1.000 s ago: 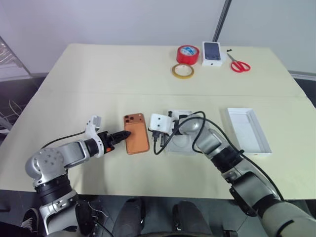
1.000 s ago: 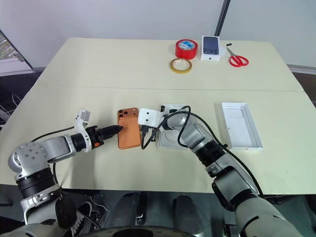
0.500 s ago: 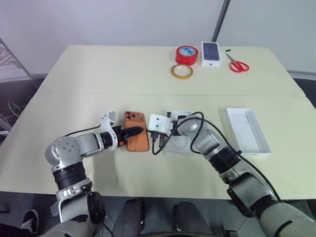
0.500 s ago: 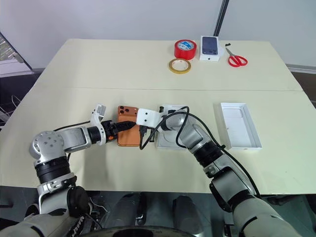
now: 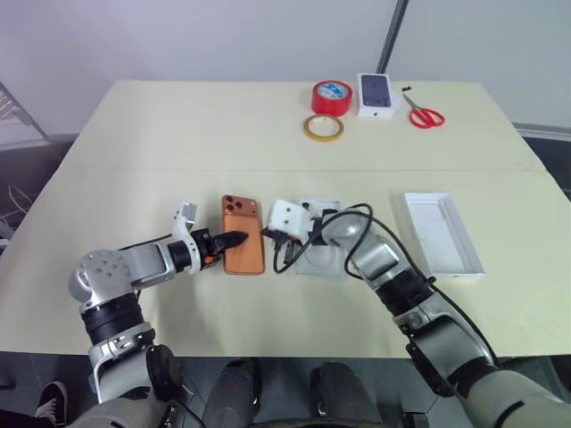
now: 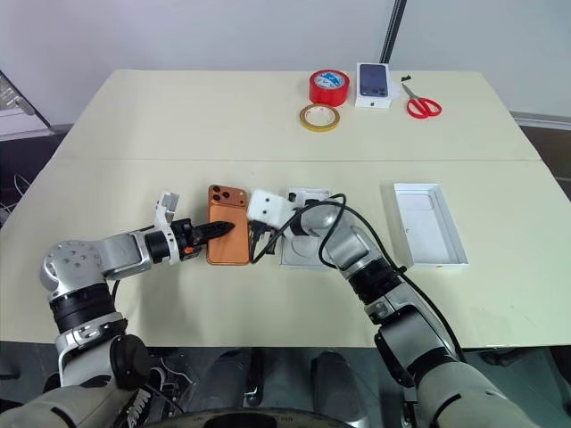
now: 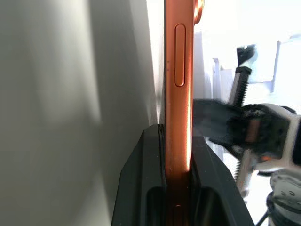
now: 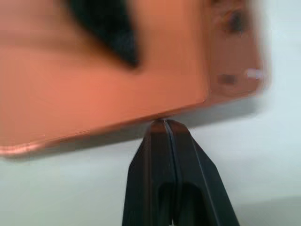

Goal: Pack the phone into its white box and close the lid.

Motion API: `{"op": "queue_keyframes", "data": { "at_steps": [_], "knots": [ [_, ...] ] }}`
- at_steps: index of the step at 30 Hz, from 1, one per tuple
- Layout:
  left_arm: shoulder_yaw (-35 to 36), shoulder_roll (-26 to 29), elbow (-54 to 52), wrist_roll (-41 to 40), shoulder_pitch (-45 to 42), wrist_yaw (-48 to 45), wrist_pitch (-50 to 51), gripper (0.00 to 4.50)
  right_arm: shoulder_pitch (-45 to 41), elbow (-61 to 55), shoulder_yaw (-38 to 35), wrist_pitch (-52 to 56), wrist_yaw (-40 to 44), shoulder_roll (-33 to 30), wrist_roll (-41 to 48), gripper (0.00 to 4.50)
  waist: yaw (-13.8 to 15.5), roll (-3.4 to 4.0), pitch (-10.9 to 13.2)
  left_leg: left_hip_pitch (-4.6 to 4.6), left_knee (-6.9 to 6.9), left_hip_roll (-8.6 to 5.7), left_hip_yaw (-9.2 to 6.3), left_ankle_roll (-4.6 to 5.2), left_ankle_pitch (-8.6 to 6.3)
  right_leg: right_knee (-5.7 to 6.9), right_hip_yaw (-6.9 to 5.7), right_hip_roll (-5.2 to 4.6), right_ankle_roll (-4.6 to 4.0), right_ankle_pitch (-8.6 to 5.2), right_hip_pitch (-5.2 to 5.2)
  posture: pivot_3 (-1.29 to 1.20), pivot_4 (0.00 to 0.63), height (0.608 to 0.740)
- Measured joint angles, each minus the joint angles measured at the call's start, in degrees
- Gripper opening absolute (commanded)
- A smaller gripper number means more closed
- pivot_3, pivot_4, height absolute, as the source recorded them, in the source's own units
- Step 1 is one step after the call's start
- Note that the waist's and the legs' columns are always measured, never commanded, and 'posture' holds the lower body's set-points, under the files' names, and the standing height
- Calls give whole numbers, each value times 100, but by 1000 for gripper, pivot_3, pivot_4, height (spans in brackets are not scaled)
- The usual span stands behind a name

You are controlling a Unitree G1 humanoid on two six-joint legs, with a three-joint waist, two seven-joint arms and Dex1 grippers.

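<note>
The orange phone (image 5: 243,247) lies camera side up on the table, left of centre. My left gripper (image 5: 236,238) comes from the left and is shut on the phone's left long edge; in the left wrist view that edge (image 7: 178,70) runs up from between the two black fingers. My right gripper (image 5: 268,237) is shut with nothing in it, its tips (image 8: 164,123) against the phone's right edge (image 8: 103,84). The white box (image 5: 323,264) lies just right of the phone, partly hidden by my right forearm. The lid (image 5: 443,234) lies open side up further right.
At the table's far edge are a red tape roll (image 5: 332,95), a yellow tape ring (image 5: 323,128), a small white box printed with a phone (image 5: 376,94) and red scissors (image 5: 426,116). A black cable (image 5: 357,214) loops over my right wrist.
My left gripper has closed on the phone's left edge. My right gripper has risen a little and rolled at the phone's right edge. The lid and the far items have not moved.
</note>
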Motion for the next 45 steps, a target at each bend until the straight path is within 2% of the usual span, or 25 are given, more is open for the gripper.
{"op": "queue_keyframes", "data": {
  "at_steps": [1, 2, 3, 7, 10, 13, 15, 19, 29, 32, 34, 36, 45],
  "knots": [
    [57, -24, 42, -44, 6, 25, 2, 11, -1, -235, -273, 237, 158, 47, 455, 0, 5, -2, 2, -4, 0, 0, 0, 0, 0, 0, -1, 0, 0, 0, -3, 0, 150, 740],
    [93, -41, 43, -110, 7, 71, 4, 0, -2, -505, -538, 502, 339, 57, 928, 568, 12, -3, 3, -4, 0, 0, 0, 0, -1, -2, -1, -1, 0, 0, -2, 0, 150, 740],
    [112, -44, 39, -159, 27, 95, 5, 0, 12, -829, -740, 684, 504, -7, 1288, 925, 25, -4, 3, -4, 0, 0, 0, 1, -1, -4, -1, -3, 0, 0, -1, 0, 150, 740],
    [148, -51, -58, -222, 89, 108, -46, 0, 629, -1709, -766, 840, 933, -775, 1620, 2865, 56, -7, 3, -10, -6, -3, 0, 2, -4, -16, -2, -8, 0, 0, -2, 0, 150, 740],
    [69, 33, -178, -236, 197, 3, -107, 0, 1433, -2197, -659, 651, 1222, -1472, 1581, 2865, 26, -6, 5, -20, -16, -3, 4, 2, -6, -25, 4, -8, -1, 0, -14, 0, 150, 740],
    [-223, 84, -346, -227, 227, -103, -270, 0, 2128, -2435, -563, -141, 1514, -2381, 1180, 2865, 47, -7, 7, -30, -15, -3, 4, 3, -5, -28, 3, -8, -2, 0, -20, 0, 150, 740],
    [-366, 147, -384, -224, 261, -185, -421, 0, 2397, -2424, -572, -573, 1554, -2683, 966, 2865, 30, -7, 7, -30, -12, -2, 6, 4, -4, -30, 5, -8, -3, 1, -20, 0, 150, 740],
    [-532, 160, -327, -221, 258, -265, -641, 0, 2560, -2419, -584, -1226, 1487, -2771, 788, 2865, 39, -8, 8, -29, -8, 1, 4, 5, -3, -29, 4, -5, -8, 4, -18, 0, 150, 740],
    [-770, 210, -64, -174, 87, -313, -932, 0, 2644, -1932, -428, -1893, 1274, -2804, 335, 2865, 62, -12, 10, -31, -2, 1, 1, 7, -2, -32, 1, -5, -8, 4, -13, 0, 150, 740],
    [-845, 246, -45, -168, 64, -328, -1018, 0, 2655, -1841, -371, -1986, 1203, -2776, 284, 2067, 61, -12, 10, -31, 0, 0, 2, 7, -1, -32, 0, -5, -7, 4, -12, 0, 150, 740],
    [-879, 244, -29, -160, 45, -325, -1051, 0, 2646, -1838, -374, -2003, 1134, -2763, 290, 975, 61, -12, 10, -30, 2, 0, 1, 7, -1, -31, -1, -5, -7, 4, -10, 0, 150, 740],
    [-883, 244, -28, -160, 44, -323, -1053, 0, 2636, -1838, -380, -2048, 1107, -2763, 302, 154, 61, -12, 9, -30, 2, 0, 1, 7, -1, -31, -2, -5, -7, 4, -10, 0, 150, 740],
    [-896, 157, -3, -169, 0, -245, -1062, 0, 2523, -1818, -334, -2054, 885, -2525, 256, 67, 56, -12, 10, -27, 6, 1, -2, 7, -1, -28, -4, -3, -7, 5, -6, 0, 150, 740]
  ]
}}
